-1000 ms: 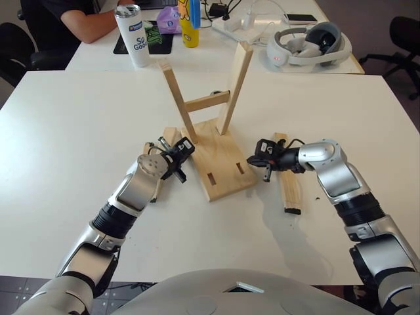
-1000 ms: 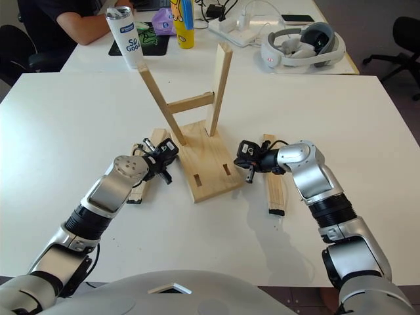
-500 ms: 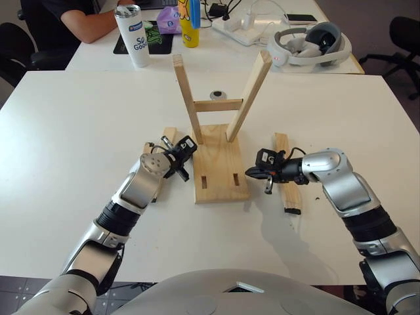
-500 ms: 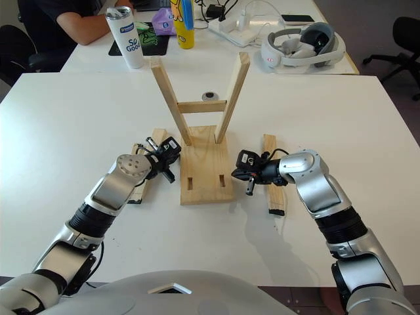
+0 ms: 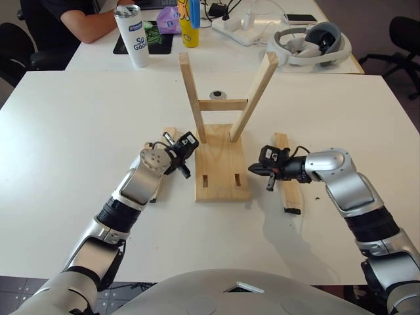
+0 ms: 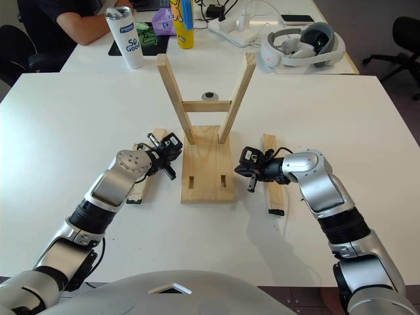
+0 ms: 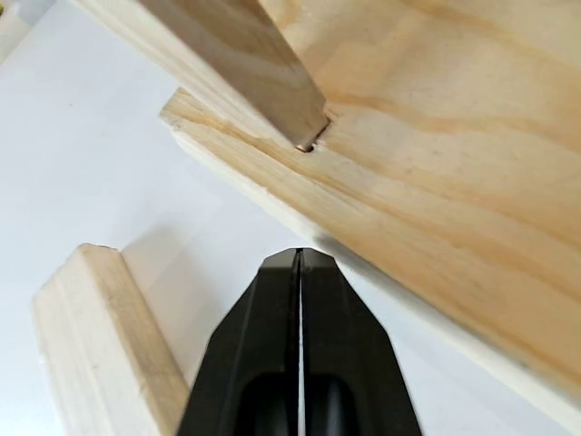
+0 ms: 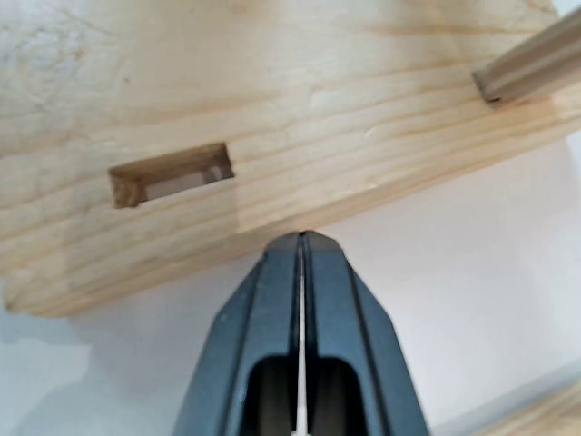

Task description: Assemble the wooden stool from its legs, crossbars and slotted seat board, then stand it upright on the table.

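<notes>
1. A loose wooden leg [image 7: 100,345] lies on the white table [image 5: 65,144] at the left, partly under the left arm.
2. The left gripper [image 7: 298,259], fingers pressed shut on nothing, points at the left edge of the slotted seat board [image 5: 222,161].
3. The board lies flat mid-table. Two legs [image 5: 193,98] joined by a crossbar [image 5: 222,105] stand in its far slots.
4. The right gripper [image 8: 301,238], also closed and empty, sits just beside the board's right edge.
5. Another loose leg [image 5: 289,187] lies at the right.
</notes>
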